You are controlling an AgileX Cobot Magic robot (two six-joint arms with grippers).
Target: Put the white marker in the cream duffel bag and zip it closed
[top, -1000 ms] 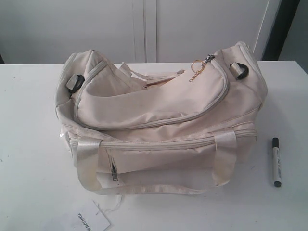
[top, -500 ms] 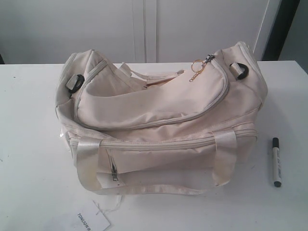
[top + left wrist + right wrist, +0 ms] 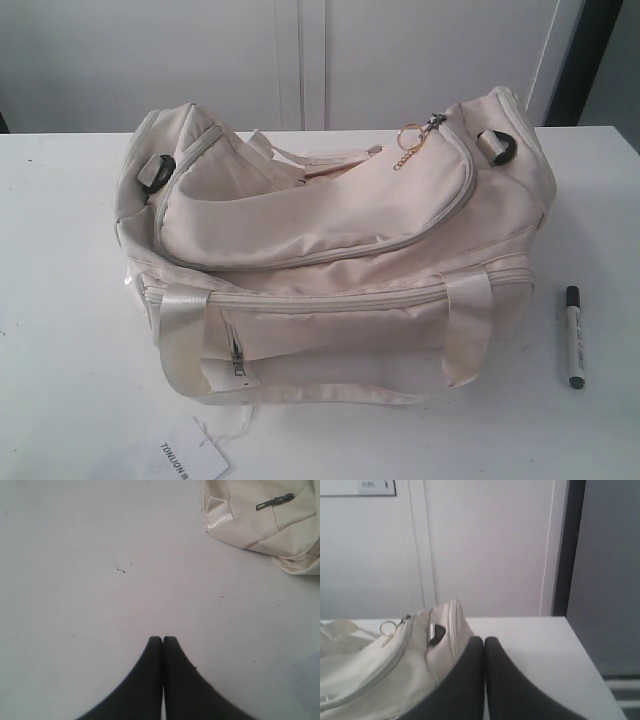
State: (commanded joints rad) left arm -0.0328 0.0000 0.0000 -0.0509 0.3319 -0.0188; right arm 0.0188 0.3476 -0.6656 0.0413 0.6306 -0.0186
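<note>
While the white table (image 3: 60,300) filled the exterior view, the room behind it was pale wall panels (image 3: 300,60) with a dark vertical strip (image 3: 590,60) at 1 o'clock. The cream duffel bag (image 3: 330,260) sat mid-table, top zipper run round to the gold chain pull (image 3: 410,140) at 12–1 o'clock on the bag. The white marker (image 3: 574,337) lay flat on the table at about 4 o'clock from the bag, near but clear of it, black cap pointing to 12. A paper tag (image 3: 190,460) lay at 7 o'clock, by the table edge.

Only the wrist views showed the tools. Left gripper (image 3: 163,640): fingers pressed together, holding nothing, over bare table with small dark specks (image 3: 121,570); one bag corner with the front pocket zip pull (image 3: 274,502) was in frame. Right gripper (image 3: 484,640): fingers also together, empty, beside the bag's end with its black buckle (image 3: 437,632). That view alone caught a wall plate (image 3: 357,486). The marker appeared in neither wrist view.
</note>
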